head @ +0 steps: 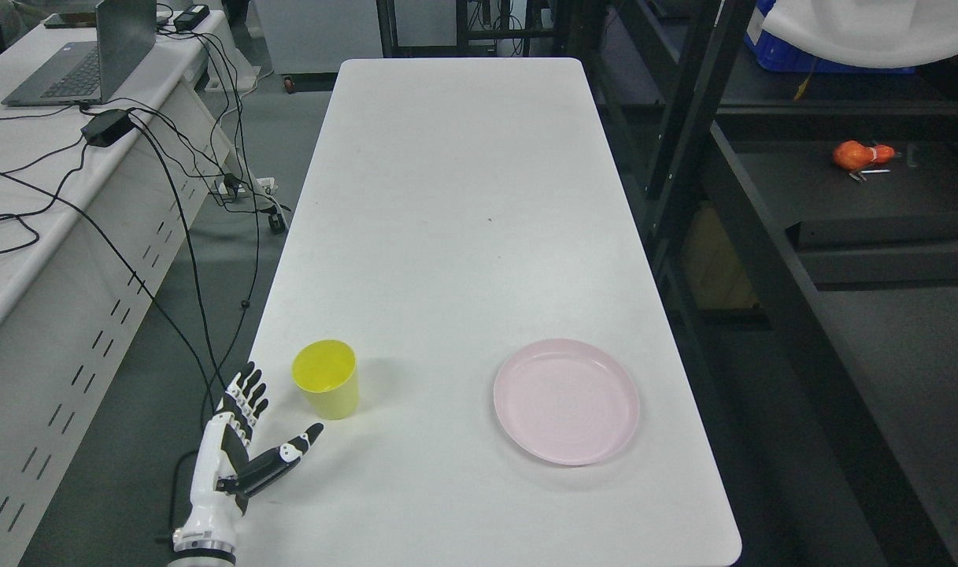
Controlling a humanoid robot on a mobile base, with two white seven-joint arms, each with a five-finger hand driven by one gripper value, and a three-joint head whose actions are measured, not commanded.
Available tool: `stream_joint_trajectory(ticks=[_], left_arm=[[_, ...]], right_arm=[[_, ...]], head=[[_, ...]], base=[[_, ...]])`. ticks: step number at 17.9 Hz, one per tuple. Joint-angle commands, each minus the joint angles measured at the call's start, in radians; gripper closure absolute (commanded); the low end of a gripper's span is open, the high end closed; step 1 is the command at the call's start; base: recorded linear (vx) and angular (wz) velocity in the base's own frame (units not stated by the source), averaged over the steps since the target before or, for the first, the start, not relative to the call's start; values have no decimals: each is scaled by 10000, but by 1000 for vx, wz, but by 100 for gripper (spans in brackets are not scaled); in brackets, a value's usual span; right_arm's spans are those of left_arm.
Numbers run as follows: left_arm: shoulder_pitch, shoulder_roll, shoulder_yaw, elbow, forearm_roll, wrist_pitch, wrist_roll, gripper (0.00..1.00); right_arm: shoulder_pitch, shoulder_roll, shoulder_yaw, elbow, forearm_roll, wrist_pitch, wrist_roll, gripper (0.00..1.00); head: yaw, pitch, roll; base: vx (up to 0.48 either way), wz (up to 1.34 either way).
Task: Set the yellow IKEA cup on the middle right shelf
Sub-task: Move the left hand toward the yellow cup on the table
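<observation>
Cup: yellow cup (326, 379), plain, tapered, upright and empty on the white worktop (455, 197).
Left hand (234, 445): just beside it, fingers (246, 394) spread wide, holding nothing.

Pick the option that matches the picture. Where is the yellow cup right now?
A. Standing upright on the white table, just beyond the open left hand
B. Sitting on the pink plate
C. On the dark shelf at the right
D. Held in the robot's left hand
A: the yellow cup stands upright on the white table, apart from the open left hand and well left of the pink plate.
</observation>
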Motion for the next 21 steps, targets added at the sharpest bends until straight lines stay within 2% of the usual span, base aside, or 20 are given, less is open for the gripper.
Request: stream_joint_trajectory(ticks=[1,8,12,13,21], left_arm=[[37,245,410,-14,8,-353,-61,1],[-131,184,104,737,420,-646,-367,1],[-361,174,42,952,1507,-645,-1867,1],[-422,174,26,968,1861,-630,-1932,1],[-927,174,179,1994,1880,-538,-1932,1]], right_arm=[[138,-175,168,0,-245,7,-7,1],[138,-175,168,0,-245,7,-7,1],[138,-175,168,0,-245,7,-7,1],[138,-175,168,0,-245,7,-7,1],[138,-175,168,0,-245,7,-7,1]], head=[[0,0,0],[0,0,0],[0,0,0],[0,0,0],[0,0,0]], base=[[0,0],[0,0],[0,0],[0,0],[0,0]])
